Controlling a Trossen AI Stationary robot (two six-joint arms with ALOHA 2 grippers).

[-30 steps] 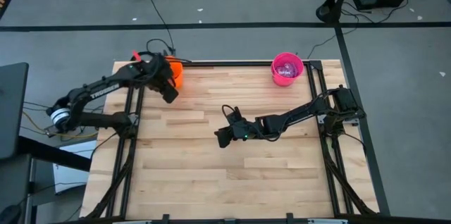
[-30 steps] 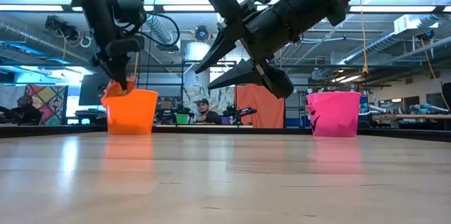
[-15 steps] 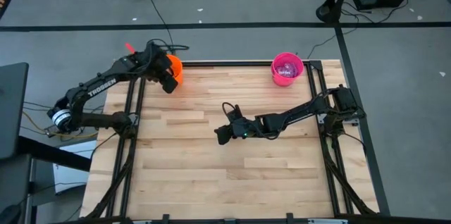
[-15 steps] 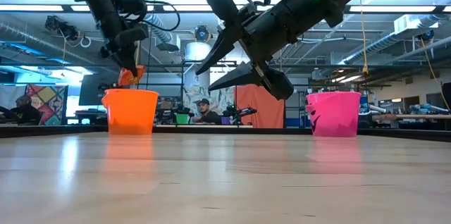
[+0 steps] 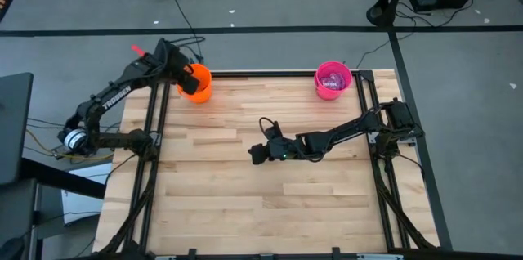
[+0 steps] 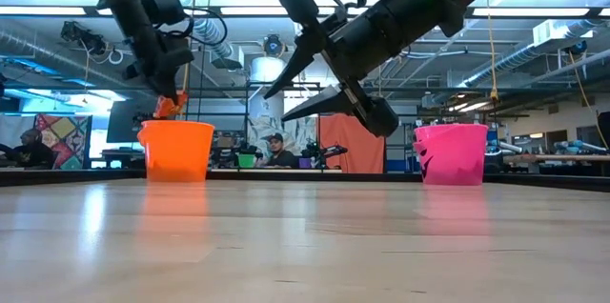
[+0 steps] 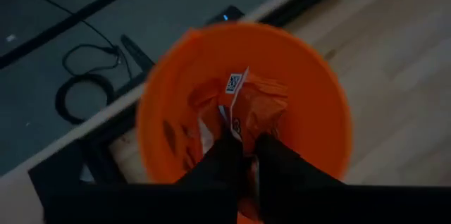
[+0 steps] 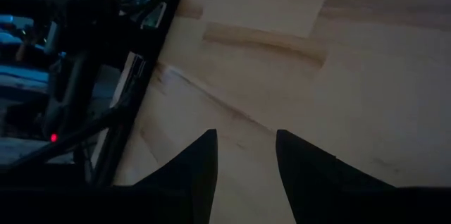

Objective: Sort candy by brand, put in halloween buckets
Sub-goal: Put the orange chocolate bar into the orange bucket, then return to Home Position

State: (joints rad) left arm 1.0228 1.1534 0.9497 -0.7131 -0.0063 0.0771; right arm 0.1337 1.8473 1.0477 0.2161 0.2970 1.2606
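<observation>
The orange bucket stands at the table's far left corner, and the pink bucket at the far right holds purple-wrapped candy. My left gripper hangs over the orange bucket's mouth, shut on an orange-wrapped candy. More orange wrappers seem to lie inside that bucket. My right gripper hovers open above the middle of the table, holding nothing; it also shows in the low view and in its own wrist view. My left gripper pinches the orange candy wrapper by one end between its two fingers, coming from above and pointing down. The wrapper hangs below the fingertips, lifted clear, with its lower end about level with the orange bucket's rim.
Bare wooden tabletop stretches across the near half. Black frame rails run along the left and right sides. Cables lie on the floor beyond the far edge. In the low view a person shows in the room behind the table.
My left gripper has carried the orange candy from the bucket's near side toward the table's far left corner, rising a little, and now hangs over the orange bucket's mouth. It has stayed shut on the wrapper. My right arm has kept still.
</observation>
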